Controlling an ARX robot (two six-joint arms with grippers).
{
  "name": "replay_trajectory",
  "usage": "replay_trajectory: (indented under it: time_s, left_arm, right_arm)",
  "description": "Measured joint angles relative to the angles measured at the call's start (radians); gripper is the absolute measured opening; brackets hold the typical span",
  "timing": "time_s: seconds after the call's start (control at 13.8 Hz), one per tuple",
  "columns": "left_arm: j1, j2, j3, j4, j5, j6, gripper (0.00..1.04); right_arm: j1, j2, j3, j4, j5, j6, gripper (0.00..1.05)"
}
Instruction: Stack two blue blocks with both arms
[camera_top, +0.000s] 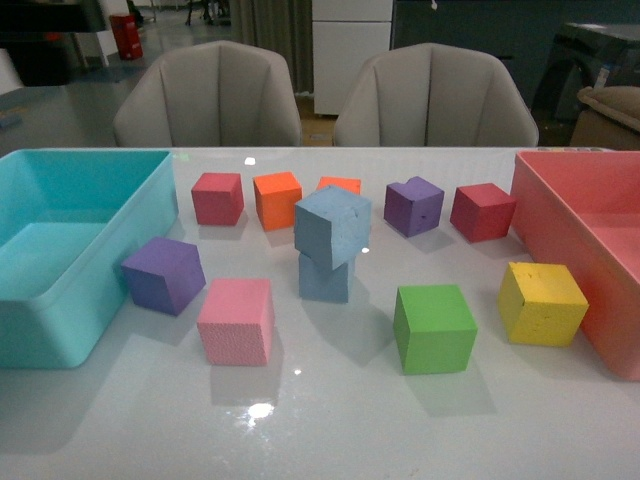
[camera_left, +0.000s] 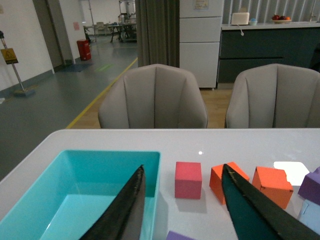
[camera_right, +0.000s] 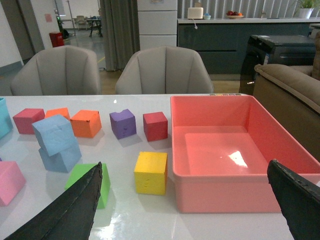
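Note:
Two light-blue blocks stand stacked in the middle of the white table. The upper block (camera_top: 332, 226) sits twisted and tilted on the lower block (camera_top: 325, 278). The stack also shows in the right wrist view, upper block (camera_right: 54, 133) on lower block (camera_right: 60, 157). A corner of blue (camera_left: 311, 220) shows at the edge of the left wrist view. Only my left arm shows in the front view. My left gripper (camera_left: 183, 167) is open and empty, above the turquoise bin's edge. My right gripper (camera_right: 185, 163) is open and empty, wide apart near the pink bin.
A turquoise bin (camera_top: 150, 215) stands at the left and a pink bin (camera_top: 545, 215) at the right. Around the stack lie purple (camera_top: 163, 273), pink (camera_top: 236, 320), green (camera_top: 433, 327), yellow (camera_top: 541, 302), red (camera_top: 217, 197) and orange (camera_top: 277, 198) cubes. Two chairs stand behind the table.

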Motion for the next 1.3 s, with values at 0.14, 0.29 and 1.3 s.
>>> replay_trajectory:
  time_s: [0.14,0.29,1.3]
  left_arm:
    - [0.028,-0.092,-0.151,0.017,0.064,-0.014,0.26]
    - [0.074,-0.181,-0.267,0.020,0.113,-0.016,0.01]
    - [0.266,-0.813,-0.579,-0.280,0.305,-0.018,0.02]
  right_arm:
    - [0.000,0.000,0.000,0.000,0.000,0.000,0.98]
    - [0.000,0.000,0.000,0.000,0.000,0.000,0.98]
    - [0.000,0.000,0.000,0.000,0.000,0.000,0.98]
